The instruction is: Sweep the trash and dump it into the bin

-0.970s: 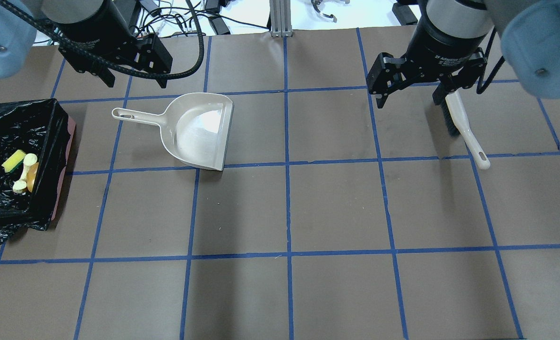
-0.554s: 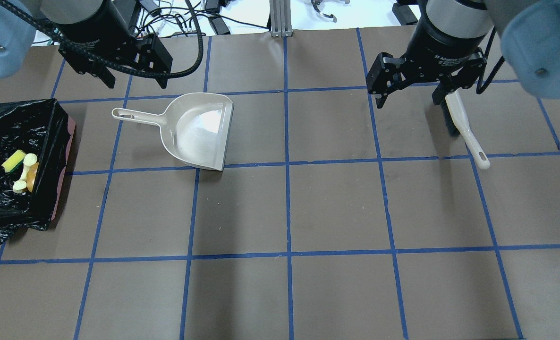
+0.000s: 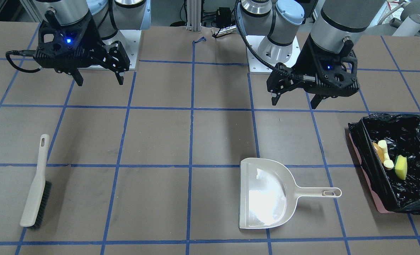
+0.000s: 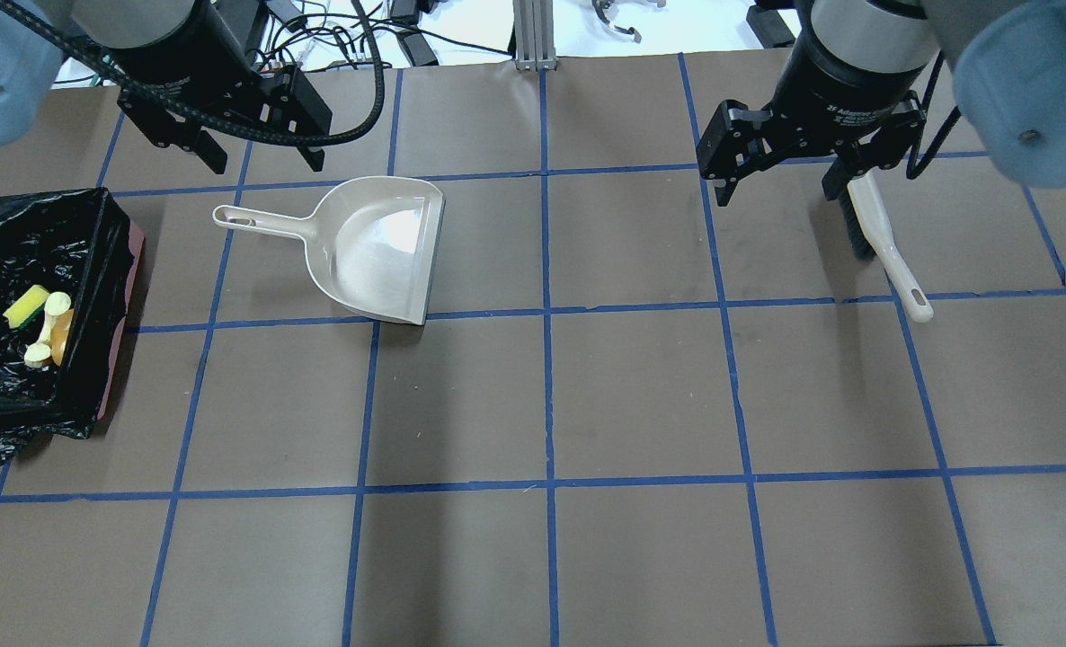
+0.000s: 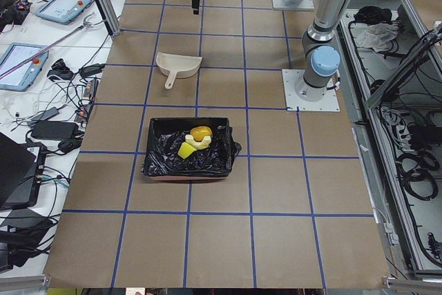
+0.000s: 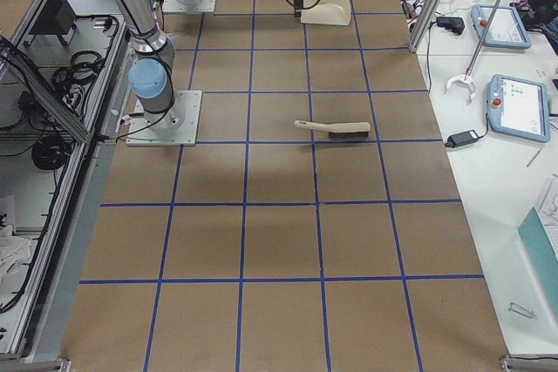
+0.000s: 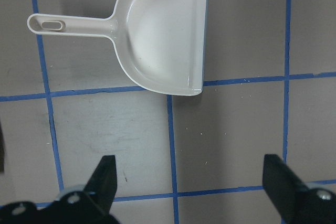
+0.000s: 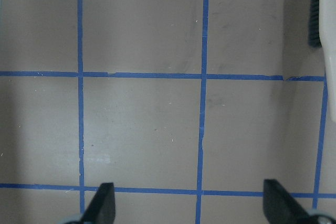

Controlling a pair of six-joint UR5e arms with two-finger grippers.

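Note:
The bin (image 4: pixel 12 243) is a pink container lined with a black bag at the table's left edge. It also shows in the front view (image 3: pixel 408 131) and the left view (image 5: pixel 162 153). Inside lie the yellow sponge (image 4: pixel 26 306), the tan pastry (image 4: pixel 46 331) and the golden-brown lump (image 4: pixel 63 334). My left gripper (image 4: pixel 266 162) hangs open and empty above the table, just behind the dustpan's handle. My right gripper (image 4: pixel 777 193) hangs open and empty at the back right, beside the brush. Both grippers also show open in the front view, left (image 3: pixel 294 103) and right (image 3: pixel 100 82).
The beige dustpan (image 4: pixel 380 252) lies empty on the table right of the bin, handle pointing toward the bin. It fills the top of the left wrist view (image 7: pixel 163 35). The beige brush (image 4: pixel 883 238) lies flat at the right, partly under my right wrist.
My left gripper has shifted slightly to the right above the dustpan handle. The right gripper, dustpan, brush and bin have not moved.

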